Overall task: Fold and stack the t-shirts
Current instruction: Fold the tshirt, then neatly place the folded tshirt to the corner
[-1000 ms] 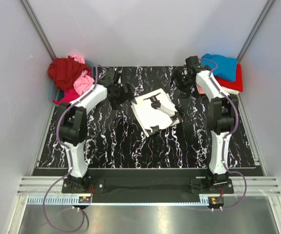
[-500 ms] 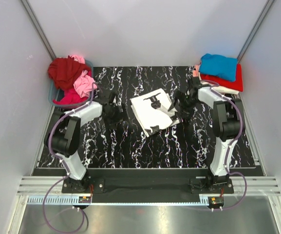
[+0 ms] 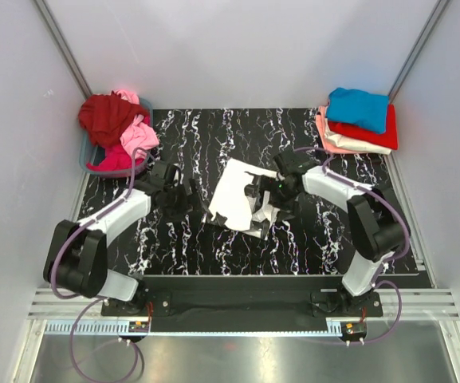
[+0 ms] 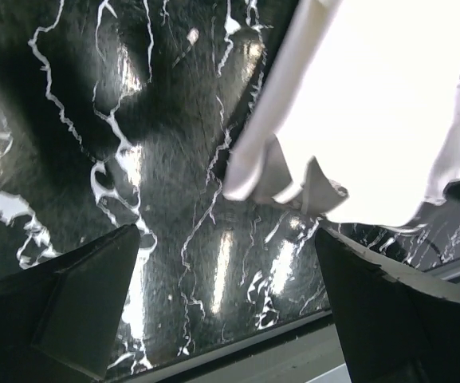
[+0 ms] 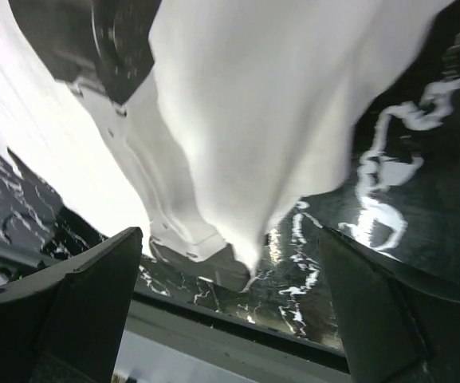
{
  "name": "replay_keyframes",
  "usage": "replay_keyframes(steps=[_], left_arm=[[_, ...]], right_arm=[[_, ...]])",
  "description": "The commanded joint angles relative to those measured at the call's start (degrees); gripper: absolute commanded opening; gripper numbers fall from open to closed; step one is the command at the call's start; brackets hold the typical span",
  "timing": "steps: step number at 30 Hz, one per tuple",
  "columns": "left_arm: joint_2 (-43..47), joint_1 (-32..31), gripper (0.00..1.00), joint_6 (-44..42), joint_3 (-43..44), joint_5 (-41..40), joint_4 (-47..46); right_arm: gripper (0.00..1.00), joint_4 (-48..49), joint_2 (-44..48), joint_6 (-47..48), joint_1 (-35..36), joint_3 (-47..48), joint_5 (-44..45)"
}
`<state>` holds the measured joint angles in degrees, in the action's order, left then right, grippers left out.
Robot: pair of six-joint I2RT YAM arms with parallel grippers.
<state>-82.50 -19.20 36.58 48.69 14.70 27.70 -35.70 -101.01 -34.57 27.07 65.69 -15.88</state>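
Observation:
A partly folded white t-shirt (image 3: 233,198) with a black print lies at the table's centre. My left gripper (image 3: 183,199) is open and low just left of it; in the left wrist view the shirt's rumpled corner (image 4: 293,179) lies ahead of the open gripper (image 4: 228,319), apart from it. My right gripper (image 3: 281,191) is open at the shirt's right edge; the right wrist view shows the white cloth (image 5: 253,120) hanging ahead of the open gripper (image 5: 230,319), not between its fingers. Folded shirts (image 3: 359,120) are stacked at the back right.
A blue basket (image 3: 84,152) at the back left holds a heap of red and pink shirts (image 3: 118,124). The table's near edge rail (image 4: 277,351) shows close below both wrists. White walls enclose the black marbled table (image 3: 309,247).
Both arms have moved toward the near edge along the white shirt's two sides. The shirt has shifted and turned a little toward the near left.

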Motion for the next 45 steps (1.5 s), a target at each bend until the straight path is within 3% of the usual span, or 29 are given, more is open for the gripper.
replay_keyframes(steps=[1,6,12,18,27,31,32,35,36,41,42,45], left_arm=[[7.3,-0.2,0.99,-1.0,-2.0,-2.2,1.5],[11.7,-0.2,0.99,-2.9,-3.8,-3.8,2.3],[16.5,-0.5,0.98,-2.7,-6.9,-3.2,1.7],[23.6,-0.7,0.98,-3.9,-5.4,-5.1,8.6],[32.4,-0.8,0.98,-7.2,1.8,-10.2,20.9],[35.3,-0.8,0.98,-8.5,5.5,-12.5,25.1],[35.6,-0.8,0.98,-8.8,6.2,-12.6,25.7],[36.6,-0.8,0.99,-10.6,7.3,-13.6,27.4],[36.5,-0.8,0.99,-11.4,7.4,-14.2,28.1],[36.8,-0.8,0.99,-13.2,6.2,-16.6,28.5],[36.9,-0.8,0.99,-13.5,6.3,-16.2,28.5],[37.9,-0.7,0.99,-14.2,6.1,-15.1,26.4]], right_arm=[[1.00,-3.1,4.4,1.1,-1.8,2.6,8.2],[1.00,-2.4,9.1,1.7,-2.6,1.1,6.7],[1.00,5.3,9.7,1.2,-9.5,-4.3,-0.4],[0.97,14.1,4.2,0.8,-16.3,-5.1,-7.9],[0.87,22.3,-7.3,-4.3,-16.9,-4.0,-11.3],[0.81,19.5,-10.1,-4.7,-16.8,-1.2,-10.7],[0.71,18.7,-12.0,-4.6,-16.9,0.6,-10.9],[0.55,17.7,-13.6,-4.3,-16.8,2.3,-11.1],[0.44,17.5,-14.1,-3.8,-16.8,2.8,-11.3],[0.17,17.7,-15.5,-3.1,-16.8,4.3,-13.8],[0.04,17.9,-15.5,-3.0,-16.9,4.5,-14.6],[0.00,16.3,-14.7,-1.7,-17.0,7.6,-13.0]])
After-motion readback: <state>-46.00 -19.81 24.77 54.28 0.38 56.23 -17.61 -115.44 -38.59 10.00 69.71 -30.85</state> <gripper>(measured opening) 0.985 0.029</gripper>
